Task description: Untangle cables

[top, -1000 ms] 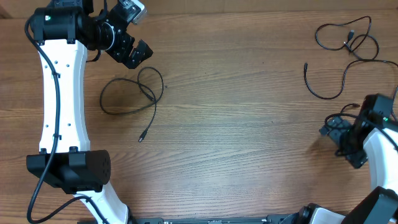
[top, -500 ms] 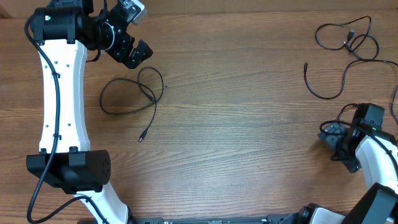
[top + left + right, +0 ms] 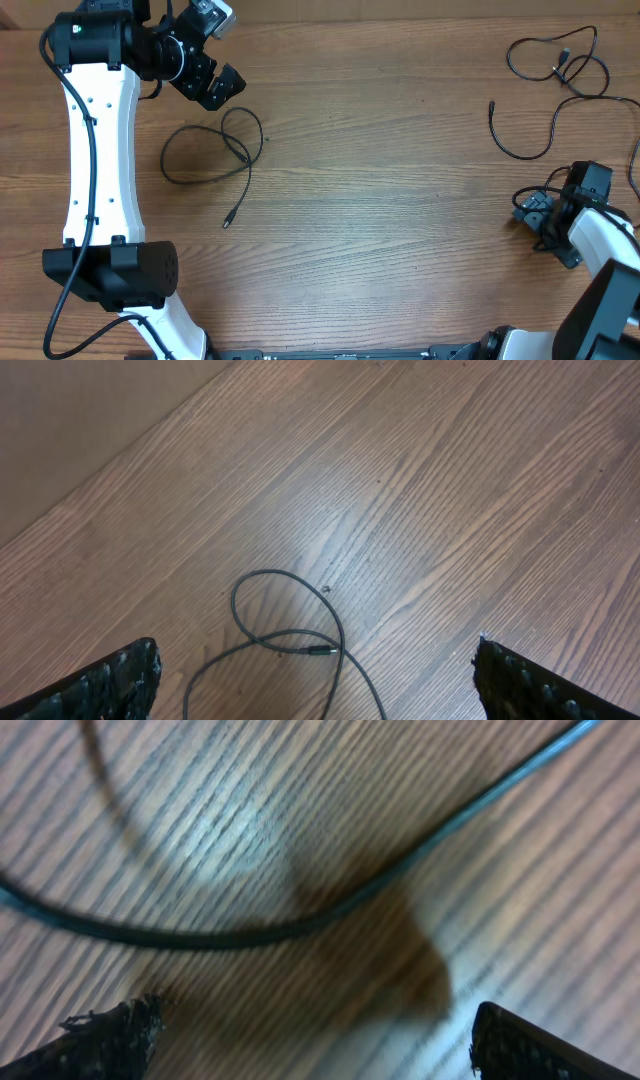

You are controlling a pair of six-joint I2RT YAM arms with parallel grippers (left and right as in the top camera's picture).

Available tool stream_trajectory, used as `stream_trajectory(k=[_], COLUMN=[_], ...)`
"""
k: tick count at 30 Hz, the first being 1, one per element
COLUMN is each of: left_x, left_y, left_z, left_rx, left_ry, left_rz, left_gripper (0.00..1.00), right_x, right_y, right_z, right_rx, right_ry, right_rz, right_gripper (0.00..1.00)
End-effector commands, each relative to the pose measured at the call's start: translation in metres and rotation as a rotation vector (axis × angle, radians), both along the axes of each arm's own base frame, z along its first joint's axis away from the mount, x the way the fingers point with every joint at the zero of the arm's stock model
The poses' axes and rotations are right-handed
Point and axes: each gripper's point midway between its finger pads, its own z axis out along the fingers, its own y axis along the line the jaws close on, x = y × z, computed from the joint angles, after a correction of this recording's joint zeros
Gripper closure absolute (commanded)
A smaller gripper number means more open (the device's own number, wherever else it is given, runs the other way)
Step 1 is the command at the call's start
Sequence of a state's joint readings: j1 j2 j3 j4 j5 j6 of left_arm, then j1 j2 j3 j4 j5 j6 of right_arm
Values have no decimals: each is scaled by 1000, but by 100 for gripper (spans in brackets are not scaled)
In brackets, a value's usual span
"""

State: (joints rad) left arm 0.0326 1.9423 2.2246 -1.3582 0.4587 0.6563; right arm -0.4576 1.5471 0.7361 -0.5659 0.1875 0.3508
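Upper left of the overhead view: the left gripper (image 3: 216, 86) hangs over the counter (image 3: 380, 210), jaws spread wide and holding nothing. Just below it lies a looped cable (image 3: 163, 158), one big loose ring with a smaller loop crossing at its right side, and a tail running down to a small plug (image 3: 227, 222). In the left wrist view that loop sits between the two fingertips (both only just poking in at the bottom corners).

At the right edge, mid-height, the right gripper (image 3: 315, 1038) is down low by the counter, jaws wide as well and nothing between them. Its own camera shows a dark, bluish cable (image 3: 290, 928) sweeping across the wood grain close up, blurred, apart from the fingertips. Upper right of the overhead view, a loose tangle of cables (image 3: 565, 65) lies on the counter, with a curved cord (image 3: 524, 157) just below it.
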Motion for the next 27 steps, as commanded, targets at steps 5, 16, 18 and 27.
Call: stream_trajectory(k=[5,16,18,27], left_x=[1,1,1,1], left_y=[-4,-3,-3,-3], left_z=[5,5,5,5], left_rx=[-6,-5,-5,-5], left_ry=[-11,-11,-11,-11], left_rz=[-1,-1,-1,-1], left_gripper=[0,0,0,1], right_x=[5,22,26,29], right_y=[-9,-41,-43,-34], right_z=[-6,6,8,-16], right_rx=[-32,-130,-139,-65], right_ry=[-6,-83,-99,-86], right_rz=[0,79,79,99], right_gripper=[0,0,0,0])
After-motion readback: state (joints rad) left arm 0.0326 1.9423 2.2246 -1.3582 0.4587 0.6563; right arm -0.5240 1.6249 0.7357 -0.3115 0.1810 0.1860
